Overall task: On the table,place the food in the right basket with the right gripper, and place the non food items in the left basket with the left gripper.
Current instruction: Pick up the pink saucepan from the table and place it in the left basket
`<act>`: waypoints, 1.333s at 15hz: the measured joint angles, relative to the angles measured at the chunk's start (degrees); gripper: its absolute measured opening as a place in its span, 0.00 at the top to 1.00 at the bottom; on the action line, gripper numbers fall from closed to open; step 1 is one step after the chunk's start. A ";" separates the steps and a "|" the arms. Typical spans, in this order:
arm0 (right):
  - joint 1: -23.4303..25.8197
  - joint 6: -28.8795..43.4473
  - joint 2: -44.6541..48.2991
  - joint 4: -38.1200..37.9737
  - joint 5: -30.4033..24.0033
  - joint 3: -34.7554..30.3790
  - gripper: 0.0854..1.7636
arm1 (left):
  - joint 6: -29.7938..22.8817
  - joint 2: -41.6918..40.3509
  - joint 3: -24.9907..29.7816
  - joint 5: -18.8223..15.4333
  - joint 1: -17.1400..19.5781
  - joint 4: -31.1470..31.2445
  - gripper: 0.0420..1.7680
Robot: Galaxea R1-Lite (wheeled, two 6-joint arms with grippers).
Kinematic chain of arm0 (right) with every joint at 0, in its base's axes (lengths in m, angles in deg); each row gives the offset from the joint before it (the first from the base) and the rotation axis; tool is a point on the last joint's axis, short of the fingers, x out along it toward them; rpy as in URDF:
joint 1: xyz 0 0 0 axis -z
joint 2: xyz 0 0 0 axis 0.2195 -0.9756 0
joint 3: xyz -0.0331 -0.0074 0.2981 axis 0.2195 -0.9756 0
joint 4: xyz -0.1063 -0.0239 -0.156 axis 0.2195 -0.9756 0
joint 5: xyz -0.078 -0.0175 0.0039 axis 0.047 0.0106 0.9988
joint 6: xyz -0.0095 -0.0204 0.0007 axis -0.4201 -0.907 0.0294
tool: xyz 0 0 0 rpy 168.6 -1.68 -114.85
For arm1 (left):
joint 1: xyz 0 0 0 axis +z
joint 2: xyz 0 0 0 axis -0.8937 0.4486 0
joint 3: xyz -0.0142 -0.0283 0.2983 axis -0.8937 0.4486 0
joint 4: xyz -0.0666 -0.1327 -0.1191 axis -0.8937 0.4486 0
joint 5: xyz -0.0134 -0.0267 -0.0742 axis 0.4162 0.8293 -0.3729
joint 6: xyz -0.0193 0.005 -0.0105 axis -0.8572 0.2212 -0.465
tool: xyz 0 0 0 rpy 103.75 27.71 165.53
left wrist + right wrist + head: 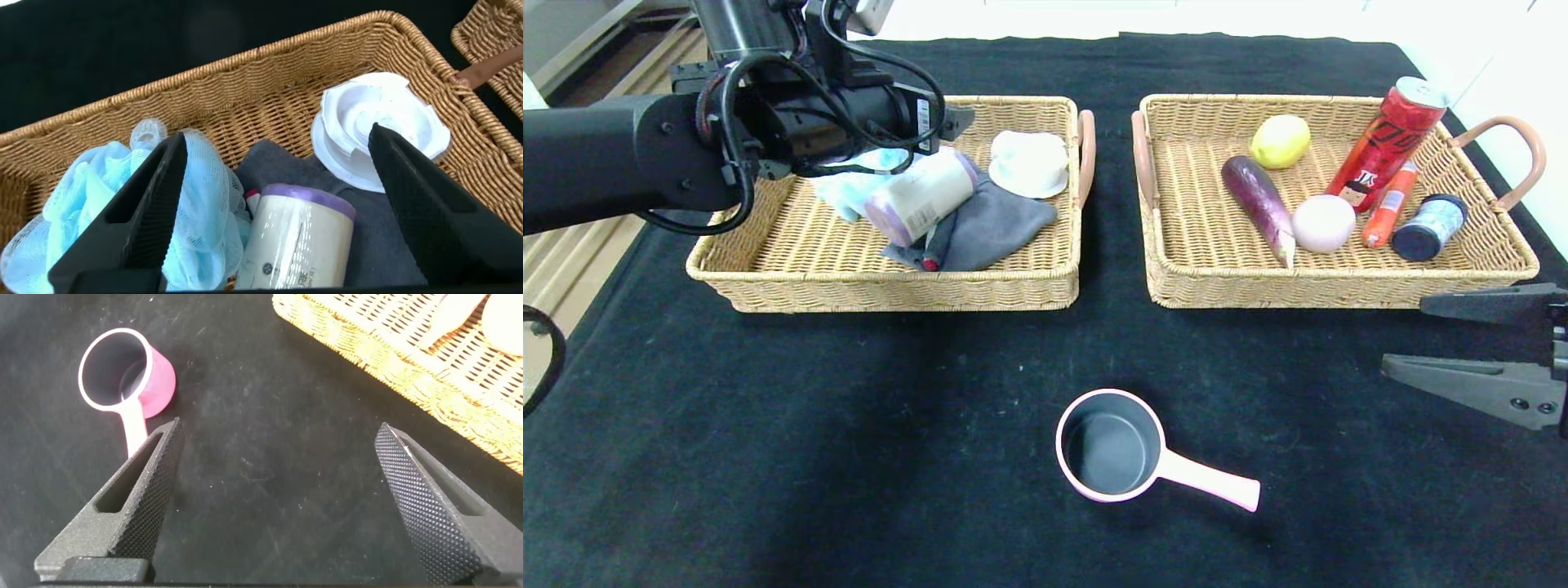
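The pink saucepan (1111,445) stands alone on the black table (809,457), handle pointing right; it also shows in the right wrist view (122,371). In the left basket (898,294) lie the lilac bag roll (923,196) and the blue pouf (854,192). My left gripper (276,135) hangs open and empty just above the roll (298,241), beside the pouf (82,204). The right basket (1339,286) holds the red can (1388,139), eggplant (1258,200) and pink ball (1323,222). My right gripper (1403,335) is open and empty over the cloth, right of the saucepan.
The left basket also holds a white cap-like dish (1029,163) and a grey cloth (996,229). The right basket also holds a lemon (1281,140), an orange stick (1388,204) and a dark jar (1429,227). The left arm's cables hang over the left basket.
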 joint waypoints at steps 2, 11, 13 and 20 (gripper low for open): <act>0.00 0.00 0.00 0.00 0.00 0.02 0.03 | -0.12 -0.93 0.63 0.27 -0.27 0.48 0.08; 0.30 0.00 0.00 0.02 0.00 0.10 0.03 | -1.94 -11.57 9.51 5.67 -7.11 10.24 0.05; 0.41 -0.02 0.09 0.07 0.00 0.11 0.03 | -3.43 -14.60 11.89 7.24 -9.64 16.38 0.04; 0.44 -0.02 0.15 0.05 -0.01 0.05 0.03 | -14.21 -19.90 13.79 9.29 -16.24 33.01 0.04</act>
